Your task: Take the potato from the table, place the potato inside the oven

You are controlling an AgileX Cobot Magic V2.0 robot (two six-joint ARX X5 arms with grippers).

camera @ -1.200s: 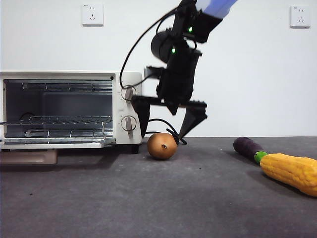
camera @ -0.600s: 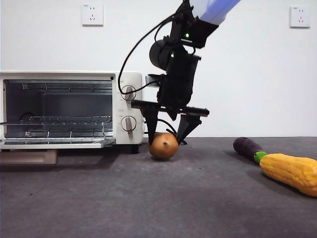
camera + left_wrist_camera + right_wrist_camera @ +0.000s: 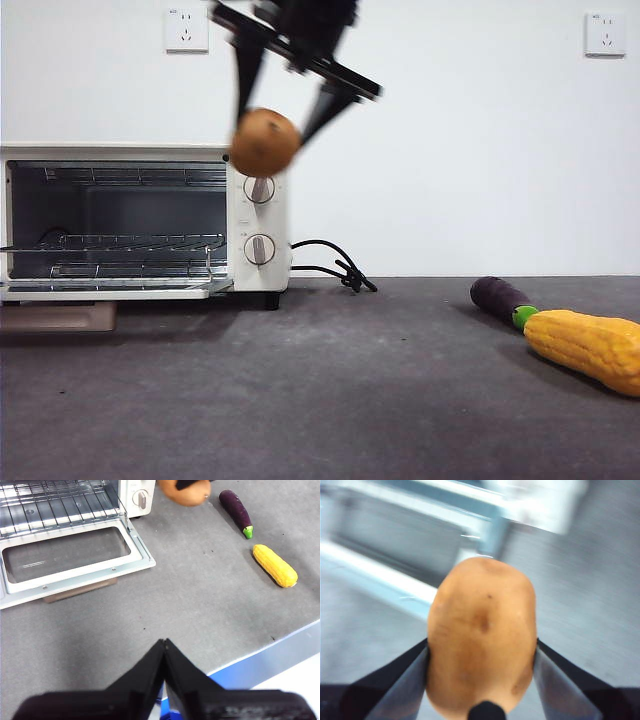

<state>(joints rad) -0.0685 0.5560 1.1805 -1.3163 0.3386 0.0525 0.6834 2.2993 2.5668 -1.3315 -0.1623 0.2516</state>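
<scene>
Potato (image 3: 264,142): smooth, orange-brown, oval, with a dark dimple; held in the air before the oven's (image 3: 140,216) upper right corner | Oven: cream-white box, door lowered, wire rack exposed | Right hand (image 3: 283,112): tilted, clamped on the potato | Left hand (image 3: 164,650): pressed closed above the grey matte table (image 3: 200,595)

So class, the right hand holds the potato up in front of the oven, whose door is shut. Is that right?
Not quite. The right hand does hold the potato up by the oven, but the door is open, folded down flat, as the left wrist view shows.
</scene>
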